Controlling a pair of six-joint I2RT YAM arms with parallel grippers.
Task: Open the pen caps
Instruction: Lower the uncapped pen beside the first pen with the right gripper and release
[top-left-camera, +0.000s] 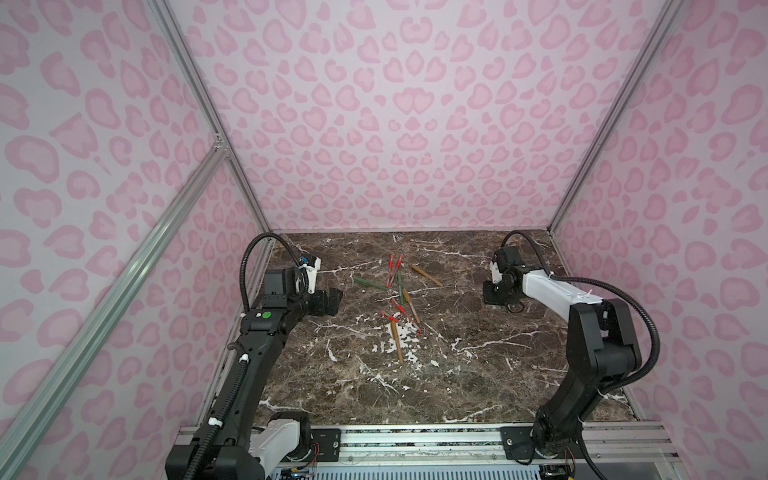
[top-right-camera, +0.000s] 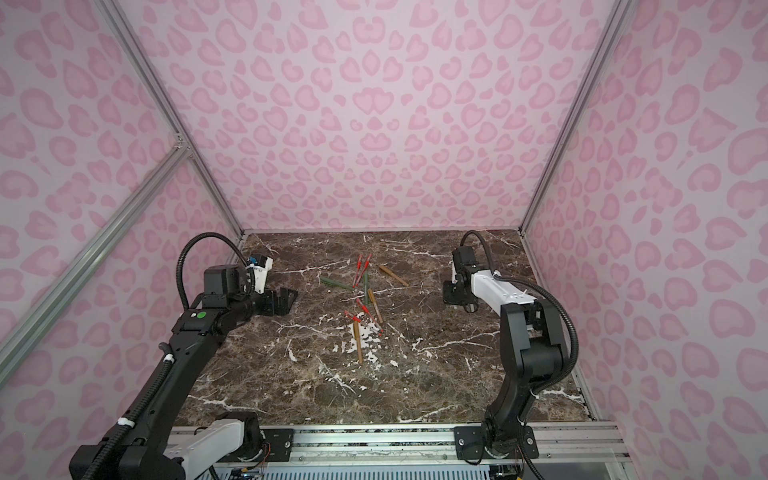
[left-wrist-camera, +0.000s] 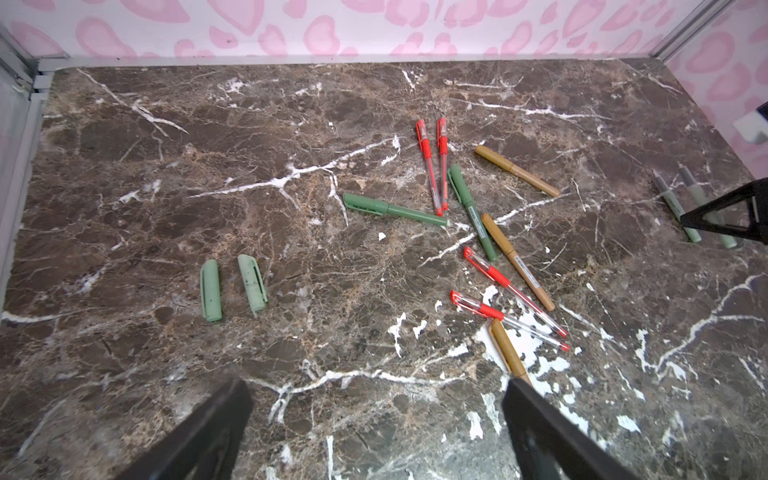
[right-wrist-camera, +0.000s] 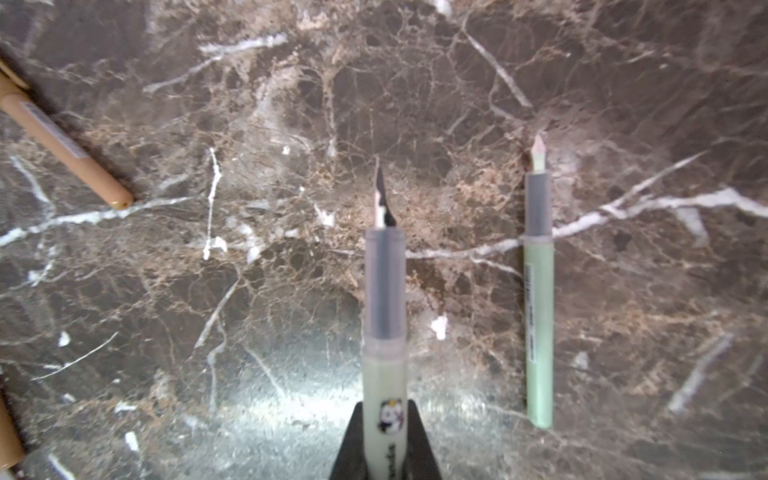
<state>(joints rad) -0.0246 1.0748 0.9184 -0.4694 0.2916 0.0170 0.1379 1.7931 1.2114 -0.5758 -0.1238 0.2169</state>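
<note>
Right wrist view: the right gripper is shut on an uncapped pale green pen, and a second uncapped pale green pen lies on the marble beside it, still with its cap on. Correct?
Not quite. In the right wrist view the second pale green pen lying on the marble tabletop is uncapped too, its nib bare. The right gripper is indeed shut on an uncapped pale green pen.

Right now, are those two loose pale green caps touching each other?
Apart. The left wrist view shows bare marble between one cap and the other cap.
</note>
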